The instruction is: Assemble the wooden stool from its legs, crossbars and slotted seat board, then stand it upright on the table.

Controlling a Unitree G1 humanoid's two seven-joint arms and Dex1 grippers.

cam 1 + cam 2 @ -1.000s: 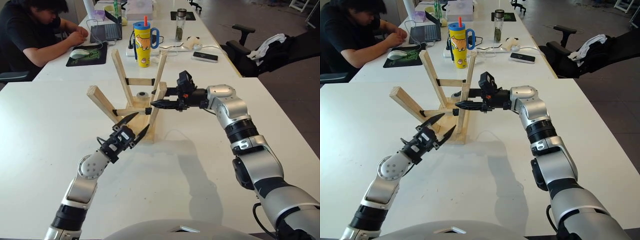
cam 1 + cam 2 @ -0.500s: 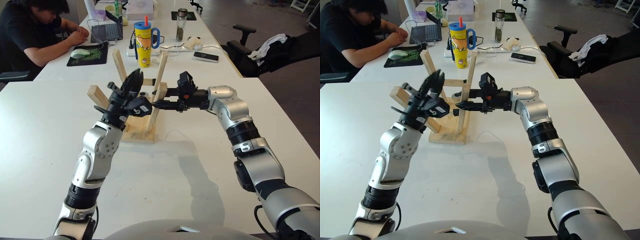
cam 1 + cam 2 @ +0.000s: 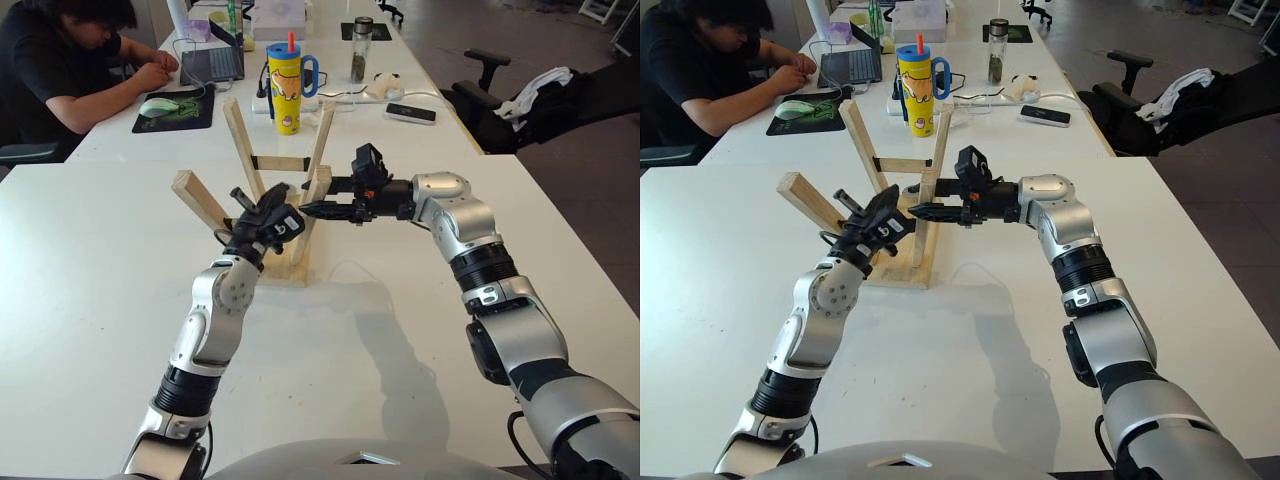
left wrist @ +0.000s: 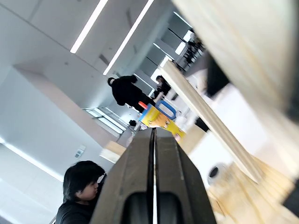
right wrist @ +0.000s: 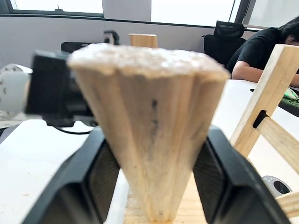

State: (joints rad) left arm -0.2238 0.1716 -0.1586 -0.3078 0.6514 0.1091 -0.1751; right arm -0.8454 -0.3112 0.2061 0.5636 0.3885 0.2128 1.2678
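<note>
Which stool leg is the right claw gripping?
The near leg on the robot's right; it alone sits between the fingers of the right gripper, near its top end.

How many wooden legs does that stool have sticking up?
4, all pointing up: a left leg leaning outward, two far legs, and a near leg held by the right gripper. None seems hidden.

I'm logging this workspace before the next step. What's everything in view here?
wooden stool: one, pale wood, upside down on the white table, legs up.
yellow cup: one, blue handle, far table behind the stool.
laptop: one, dark, far table, left side.
phone: one, dark, far table, right side.
office chair: one, black, right of the far table.
right gripper: black, shut on one stool leg.
left gripper: black, shut, close beside the stool.
</note>
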